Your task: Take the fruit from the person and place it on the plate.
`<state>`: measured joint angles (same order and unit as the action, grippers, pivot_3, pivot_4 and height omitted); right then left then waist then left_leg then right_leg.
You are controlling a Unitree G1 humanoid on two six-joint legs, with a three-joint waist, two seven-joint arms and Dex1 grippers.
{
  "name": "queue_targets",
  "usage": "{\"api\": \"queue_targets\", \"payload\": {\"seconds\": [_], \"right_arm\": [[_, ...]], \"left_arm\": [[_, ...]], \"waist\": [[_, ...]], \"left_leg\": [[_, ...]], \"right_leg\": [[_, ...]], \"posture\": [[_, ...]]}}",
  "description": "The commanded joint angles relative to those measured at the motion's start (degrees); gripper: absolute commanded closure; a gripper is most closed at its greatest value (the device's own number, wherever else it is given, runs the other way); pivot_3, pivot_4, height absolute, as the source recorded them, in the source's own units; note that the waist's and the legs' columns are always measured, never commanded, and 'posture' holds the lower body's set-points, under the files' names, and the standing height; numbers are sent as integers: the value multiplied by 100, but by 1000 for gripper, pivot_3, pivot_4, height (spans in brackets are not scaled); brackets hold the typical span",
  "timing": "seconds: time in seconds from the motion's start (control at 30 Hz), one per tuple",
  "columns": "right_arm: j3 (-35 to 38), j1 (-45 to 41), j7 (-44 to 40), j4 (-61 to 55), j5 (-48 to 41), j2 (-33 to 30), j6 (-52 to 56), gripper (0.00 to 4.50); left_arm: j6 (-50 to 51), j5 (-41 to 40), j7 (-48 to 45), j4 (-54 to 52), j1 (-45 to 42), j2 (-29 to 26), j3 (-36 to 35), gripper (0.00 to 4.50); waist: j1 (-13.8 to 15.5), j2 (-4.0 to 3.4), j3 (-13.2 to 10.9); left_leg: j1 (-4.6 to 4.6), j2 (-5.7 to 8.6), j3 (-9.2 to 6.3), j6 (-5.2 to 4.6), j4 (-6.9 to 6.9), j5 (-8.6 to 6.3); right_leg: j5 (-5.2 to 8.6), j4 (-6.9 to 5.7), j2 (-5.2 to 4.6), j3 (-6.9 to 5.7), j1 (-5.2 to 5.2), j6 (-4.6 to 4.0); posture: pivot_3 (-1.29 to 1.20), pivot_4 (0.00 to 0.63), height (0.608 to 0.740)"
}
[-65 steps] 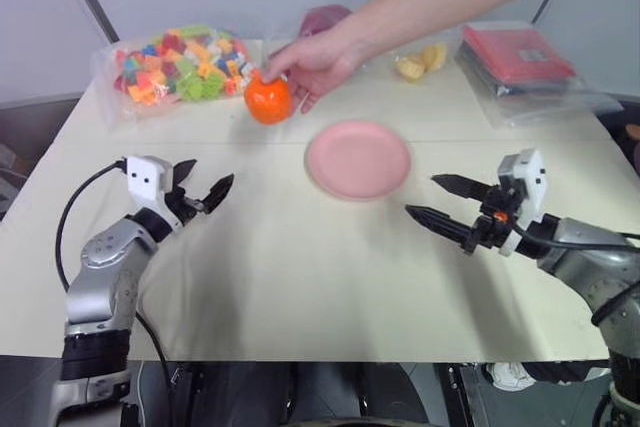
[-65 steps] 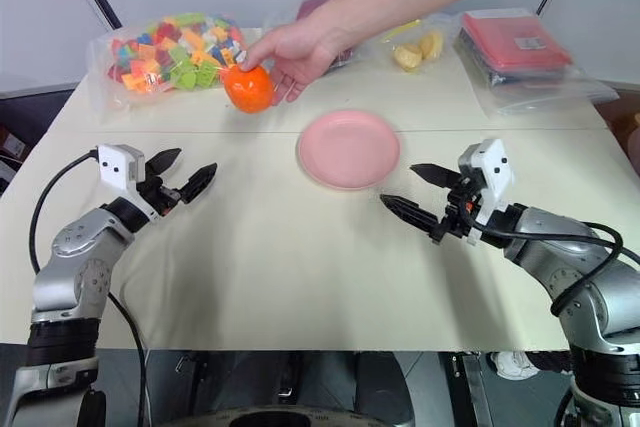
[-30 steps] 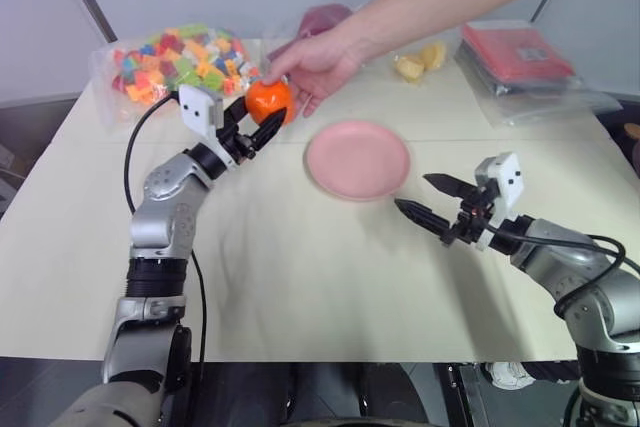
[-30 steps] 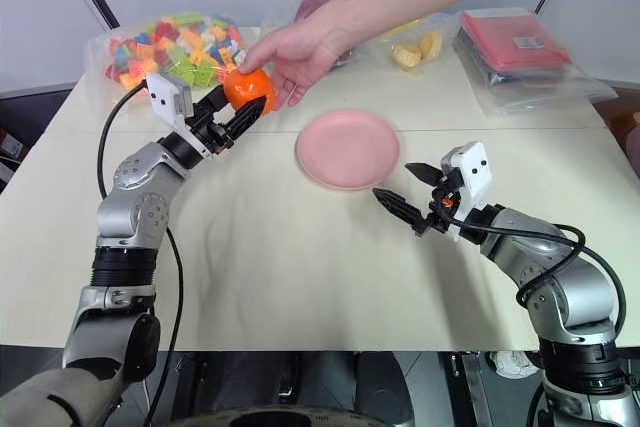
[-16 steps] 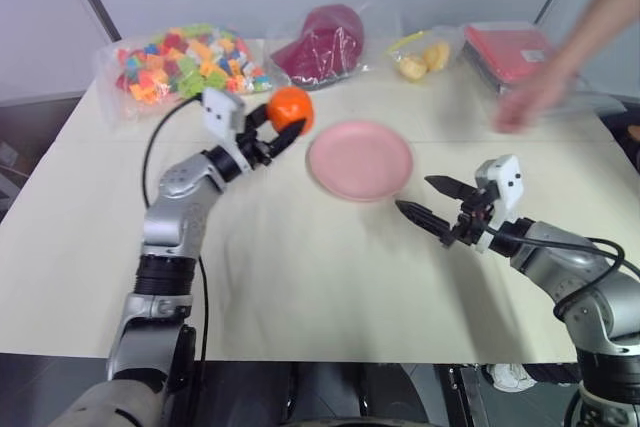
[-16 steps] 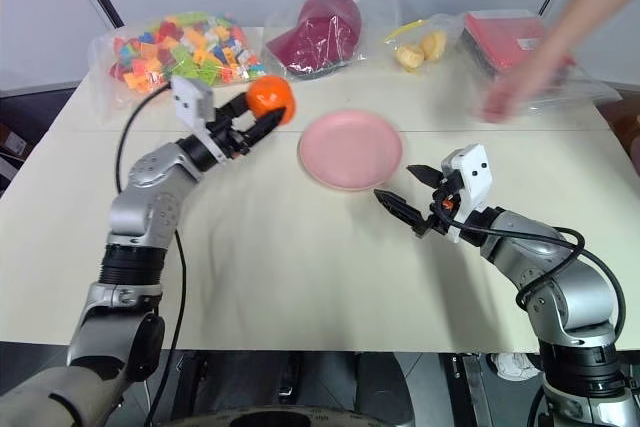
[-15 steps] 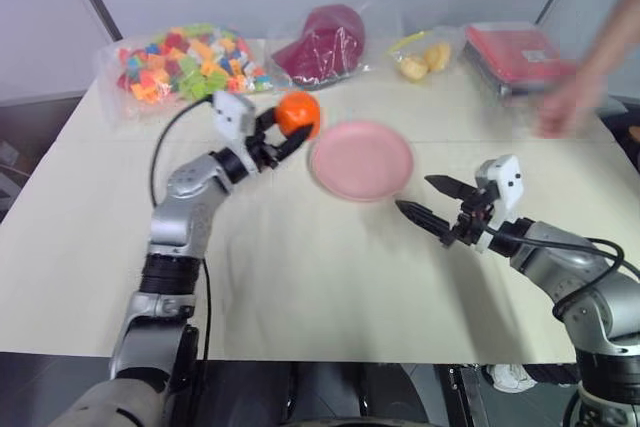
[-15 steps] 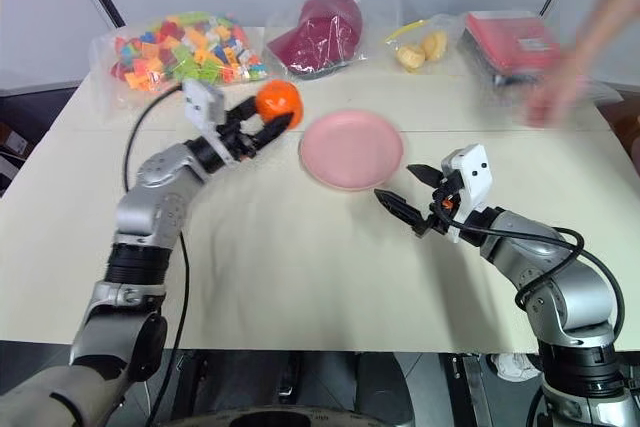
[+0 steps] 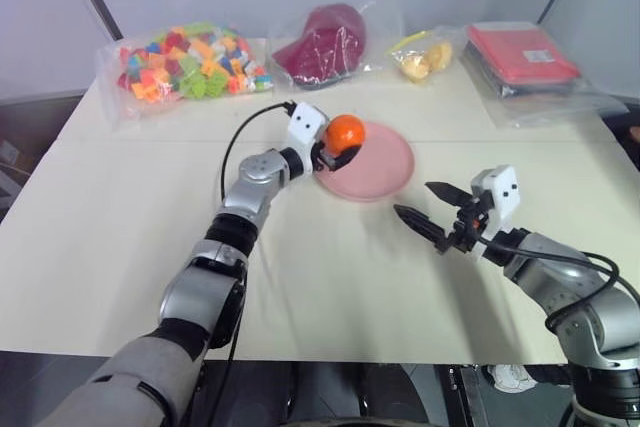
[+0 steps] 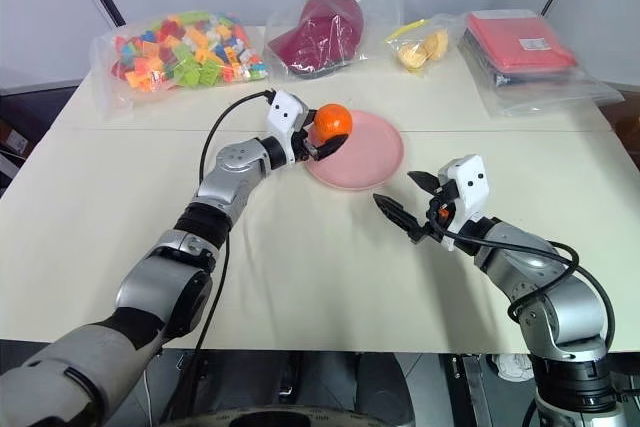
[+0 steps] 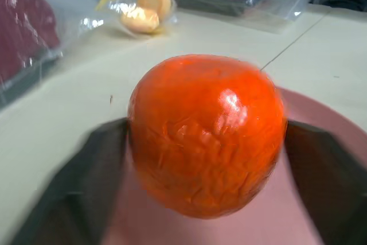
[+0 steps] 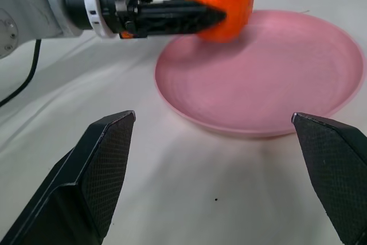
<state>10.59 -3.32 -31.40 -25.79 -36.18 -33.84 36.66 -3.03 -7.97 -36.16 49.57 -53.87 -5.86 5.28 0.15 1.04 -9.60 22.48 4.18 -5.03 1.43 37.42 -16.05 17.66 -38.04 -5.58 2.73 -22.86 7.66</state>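
The small, round, wrinkly-skinned bright orange fruit (image 9: 346, 132) is seen over the left part of the round, flat pink plate (image 9: 385, 162), at the tip of the left gripper (image 9: 340, 150). In the left wrist view the fruit (image 11: 206, 134) sits between the two black fingers (image 11: 74, 190), with the pink of the plate below it; whether the fingers press on the fruit or stand just off it cannot be told, nor whether the fruit rests on the plate. From the right wrist view, one black finger (image 12: 172, 15) of the left gripper is seen lying across the near side of the fruit (image 12: 221, 1), above the plate's far left edge (image 12: 264, 78).

The right gripper (image 9: 432, 209) is held above the pale counter (image 9: 300, 277), near and to the right of the plate and apart from it, with its two black fingers spread wide and nothing between them.

Along the far edge of the counter lie a clear bag of many-coloured small blocks (image 9: 185, 72) at the left, a dark red bundle in clear plastic (image 9: 325, 45) beside it, a clear bag of pale yellow pieces (image 9: 425, 57), and a flat red pack in clear plastic (image 9: 525, 55) at the right.
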Motion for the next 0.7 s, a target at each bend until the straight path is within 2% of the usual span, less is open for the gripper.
{"api": "queue_targets", "payload": {"seconds": [0.03,0.2,0.3,0.47,0.57,0.7], "right_arm": [[170,-7,34,-253,-12,11,-124,0],[154,-116,8,-96,55,-17,-191,0],[167,-207,-35,52,122,-43,-243,0],[389,-387,2,474,300,-36,-510,0],[514,-536,91,814,476,6,-753,0],[611,-671,46,1172,625,-57,-949,0]], "left_arm": [[-179,-53,-52,-20,-168,28,-199,18],[-33,-431,142,-365,-126,82,-700,18],[464,-835,-12,-1151,93,-45,-963,18],[1693,-1375,-29,-3173,1062,-907,-1387,18],[2072,-1455,44,-3827,1668,-1469,-1628,18],[2500,-1680,252,-4615,2393,-1939,-2073,18]], "waist": [[-1,0,0],[5,1,-1],[-15,1,-1],[-143,-1,1],[-121,-2,1],[-64,-2,1]], "left_leg": [[0,0,0,1,1,0],[0,0,-1,0,1,0],[1,-1,-1,1,0,1],[1,-4,-1,9,-7,5],[0,-6,0,13,-11,7],[1,-3,-1,13,-6,7]], "right_leg": [[0,0,0,0,0,0],[0,0,0,0,0,0],[0,-1,0,0,-3,0],[0,-5,3,6,-11,0],[0,-11,5,9,-17,-1],[0,-8,0,8,-13,-1]], "posture": [[0,150,740],[0,150,740],[0,150,740],[0,150,740],[0,150,740],[0,150,740]]}}
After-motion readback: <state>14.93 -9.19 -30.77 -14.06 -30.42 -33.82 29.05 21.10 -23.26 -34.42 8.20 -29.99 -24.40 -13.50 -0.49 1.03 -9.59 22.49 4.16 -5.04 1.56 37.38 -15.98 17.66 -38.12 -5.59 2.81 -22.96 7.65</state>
